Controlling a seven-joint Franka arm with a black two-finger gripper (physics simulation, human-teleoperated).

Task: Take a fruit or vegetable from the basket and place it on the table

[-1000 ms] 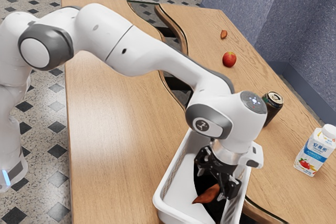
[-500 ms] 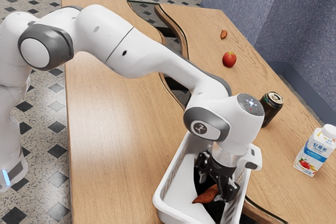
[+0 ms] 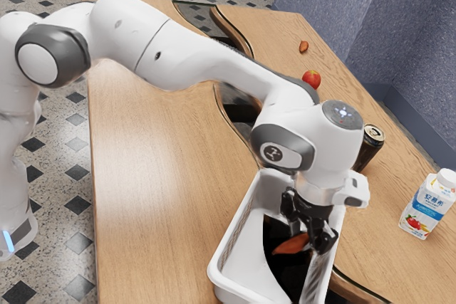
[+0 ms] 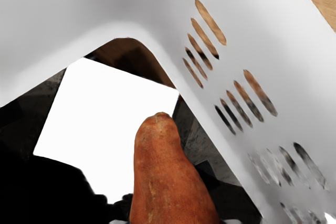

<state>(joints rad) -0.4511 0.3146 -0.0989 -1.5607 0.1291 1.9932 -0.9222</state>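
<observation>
In the exterior view, the black gripper [image 3: 311,238] is low inside the white basket [image 3: 232,247], with its fingers closed around an orange-brown sweet potato [image 3: 288,245]. One end of the sweet potato sticks out toward the exterior view's left, and the other is hidden by the fingers. The wrist view has the sweet potato [image 4: 163,177] large at the lower edge, between small pale bits of the gripper [image 4: 174,221] on both sides. Behind it rises the slotted wall of the basket [image 4: 231,61].
On the wooden table [image 3: 157,176] stand a dark can [image 3: 368,149] and a milk carton [image 3: 427,204], both beyond the basket toward the exterior view's right. Farther back lie a red apple [image 3: 311,79] and a small brown item [image 3: 303,46]. The basket walls surround the gripper closely.
My gripper has risen, shifting slightly toward the exterior view's right, and the sweet potato has come up with it. The basket has stayed where it was.
</observation>
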